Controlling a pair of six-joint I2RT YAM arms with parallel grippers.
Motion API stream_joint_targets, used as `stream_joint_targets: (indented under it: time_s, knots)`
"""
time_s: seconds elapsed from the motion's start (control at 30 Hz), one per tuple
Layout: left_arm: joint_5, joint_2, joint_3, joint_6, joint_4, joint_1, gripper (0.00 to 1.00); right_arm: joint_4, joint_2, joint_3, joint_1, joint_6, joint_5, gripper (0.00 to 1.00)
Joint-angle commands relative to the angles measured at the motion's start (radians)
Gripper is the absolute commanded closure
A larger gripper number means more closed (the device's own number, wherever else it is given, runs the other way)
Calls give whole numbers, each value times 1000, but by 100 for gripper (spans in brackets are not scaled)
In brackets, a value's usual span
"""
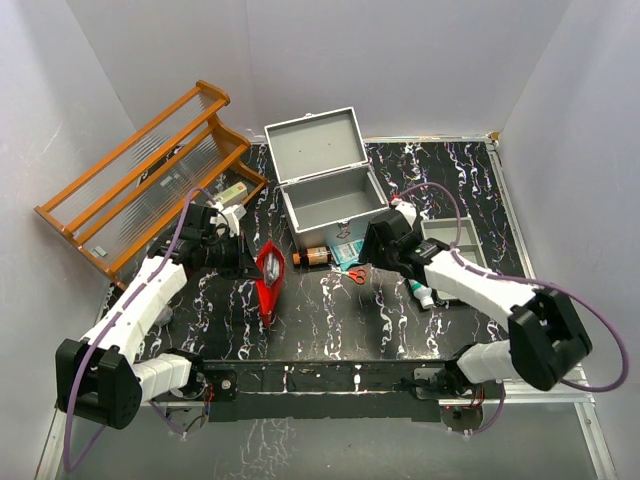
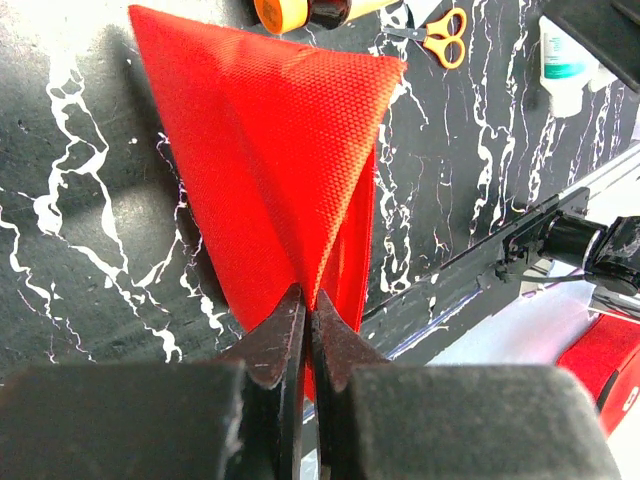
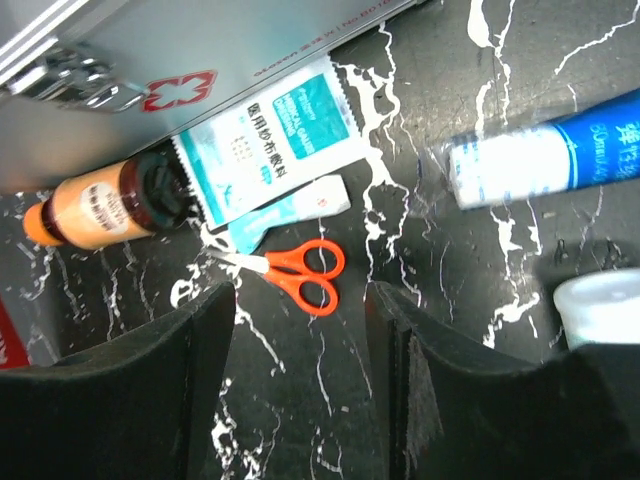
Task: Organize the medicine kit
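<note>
Looking from above: medicine kit [image 1: 325, 185] open at back centre of worktop [image 1: 330, 320]; left hand [image 1: 250, 262] pinches red pouch [image 1: 270, 280], right hand [image 1: 368, 250] hovers near scissors [image 1: 357, 273].
Left wrist: fingers [image 2: 270, 350] clamped on pouch edge; hold steady.
Right wrist: hand half open, empty, scissors [image 3: 305, 272] just ahead of gap. Likely next: lower straight, centre on handles, close gently.

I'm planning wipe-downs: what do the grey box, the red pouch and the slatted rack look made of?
Grey box: likely painted metal, matte, with shiny latch. Red pouch: woven fabric, visible honeycomb weave, creased. Rack: probably varnished wood, glossy orange-brown.
</note>
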Motion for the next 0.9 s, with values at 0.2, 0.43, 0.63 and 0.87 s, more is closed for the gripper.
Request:
stream_joint_targets:
  time_s: [0.2,0.43,0.63,0.87]
  knots:
    - [20,-8,-25,-17,50,-2,100,167,229,130,-33,11,11,53]
    - [27,1,-30,-6,58,-3,100,186,354,197,-45,-16,27,54]
    - [42,12,-34,-4,69,-3,100,94,412,257,-66,25,79,49]
    - [41,22,-24,-3,73,-3,100,-49,506,337,-81,45,97,51]
